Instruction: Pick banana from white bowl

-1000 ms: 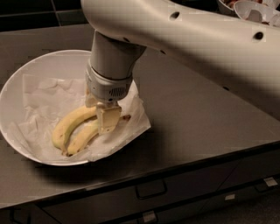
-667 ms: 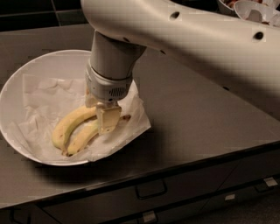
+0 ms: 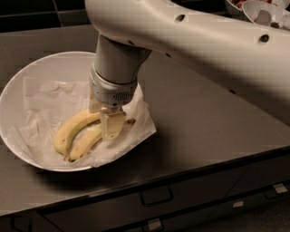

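Observation:
The wide, shallow white bowl [image 3: 27, 84] sits at the left of the dark counter, lined with a crumpled white paper sheet [image 3: 45, 104]. Two yellow bananas lie side by side on the paper. The nearer one looks slimmer and I take it for the banana [image 3: 86, 144]; the plumper one [image 3: 68, 132] lies just behind it. My gripper [image 3: 103, 118] is down inside the bowl, right over the bananas' right ends, and hides their necks, but not the one brown stem tip to its right. The arm reaches in from the upper right.
The paper sheet hangs over the bowl's right rim onto the counter [image 3: 199, 122]. The counter's front edge with drawer handles [image 3: 156, 197] runs along the bottom. Smaller white bowls [image 3: 265, 11] stand at the far right corner, behind the arm.

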{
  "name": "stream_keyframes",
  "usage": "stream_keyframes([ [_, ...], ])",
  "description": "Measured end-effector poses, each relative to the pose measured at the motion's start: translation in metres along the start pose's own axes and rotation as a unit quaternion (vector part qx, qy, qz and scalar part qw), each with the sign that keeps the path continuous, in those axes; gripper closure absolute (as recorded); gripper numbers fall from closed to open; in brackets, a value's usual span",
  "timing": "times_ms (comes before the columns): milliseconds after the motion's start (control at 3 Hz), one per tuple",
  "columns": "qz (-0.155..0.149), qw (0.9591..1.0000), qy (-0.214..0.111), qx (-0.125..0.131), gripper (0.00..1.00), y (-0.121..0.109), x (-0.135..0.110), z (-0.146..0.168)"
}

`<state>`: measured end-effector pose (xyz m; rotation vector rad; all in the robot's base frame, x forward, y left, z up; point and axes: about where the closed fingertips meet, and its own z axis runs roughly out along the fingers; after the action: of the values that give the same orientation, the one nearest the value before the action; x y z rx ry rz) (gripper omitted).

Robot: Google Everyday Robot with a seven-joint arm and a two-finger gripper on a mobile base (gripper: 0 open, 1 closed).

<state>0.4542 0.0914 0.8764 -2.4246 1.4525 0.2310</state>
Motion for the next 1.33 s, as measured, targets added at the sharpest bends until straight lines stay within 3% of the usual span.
stream_keyframes([
  [667,0.006,0.9998,-0.005,-0.017,0.42,0.002,0.003,0.008],
  [1000,0.001,0.9992,-0.009,-0.038,0.43,0.002,0.002,0.013],
  [1333,-0.016,0.9968,-0.014,-0.077,0.42,0.002,-0.003,0.020],
])
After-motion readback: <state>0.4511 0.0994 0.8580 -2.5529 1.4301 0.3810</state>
